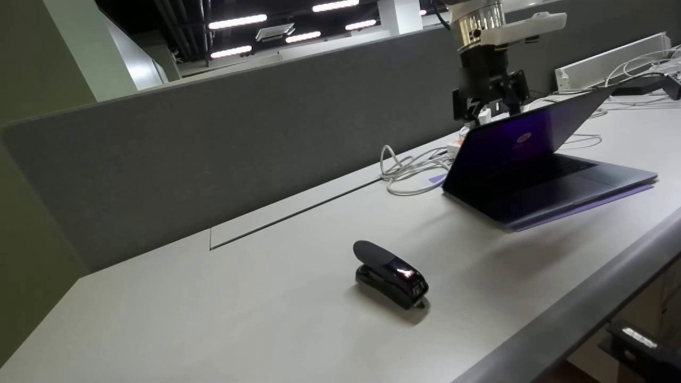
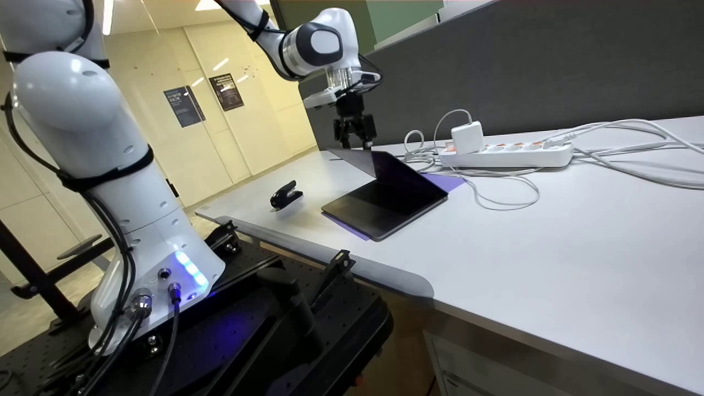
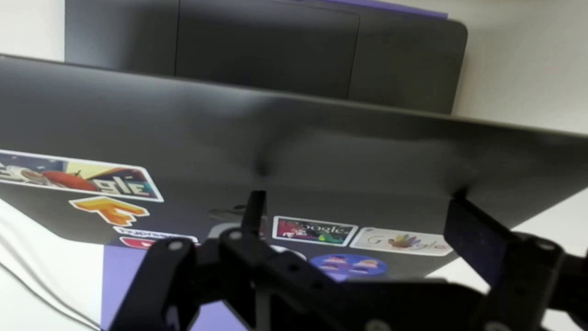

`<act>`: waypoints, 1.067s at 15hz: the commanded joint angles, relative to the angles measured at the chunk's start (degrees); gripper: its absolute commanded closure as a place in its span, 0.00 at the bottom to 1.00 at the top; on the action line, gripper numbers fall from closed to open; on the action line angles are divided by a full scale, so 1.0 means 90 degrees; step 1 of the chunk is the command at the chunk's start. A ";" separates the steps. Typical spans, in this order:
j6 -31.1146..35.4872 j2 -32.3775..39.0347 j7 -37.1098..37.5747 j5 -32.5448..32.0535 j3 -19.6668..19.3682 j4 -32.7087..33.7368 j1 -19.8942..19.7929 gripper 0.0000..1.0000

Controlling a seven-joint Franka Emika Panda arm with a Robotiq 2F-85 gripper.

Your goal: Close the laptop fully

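Note:
The dark grey laptop (image 1: 612, 178) stands partly open on the desk, its lid tilted well forward over the keyboard in both exterior views (image 2: 379, 206). Its screen side is dark purple. In the wrist view the stickered back of the lid (image 3: 321, 138) fills the middle, with part of the base beyond its top edge. My gripper (image 1: 495, 114) points down behind the lid, and in an exterior view (image 2: 356, 145) it is just above the lid's back. Its fingers (image 3: 360, 197) are wide apart with nothing between them. The fingertips are at the lid's back; I cannot tell whether they touch.
A black stapler-like object (image 1: 391, 274) lies beside the laptop. A purple sheet (image 2: 444, 181) is under the laptop. A white power strip (image 2: 506, 157) with a charger and loose cables (image 1: 407, 173) lies behind it. A grey divider (image 1: 266, 149) runs along the desk's back.

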 commanded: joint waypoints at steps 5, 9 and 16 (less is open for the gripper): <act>0.0352 -0.0832 0.1442 -0.0911 -0.0047 -0.1378 0.0291 0.00; 0.1298 -0.0557 0.1391 -0.0935 -0.0131 -0.1717 0.0132 0.00; 0.3590 0.0126 -0.0379 0.0806 0.0625 -0.2118 -0.0767 0.00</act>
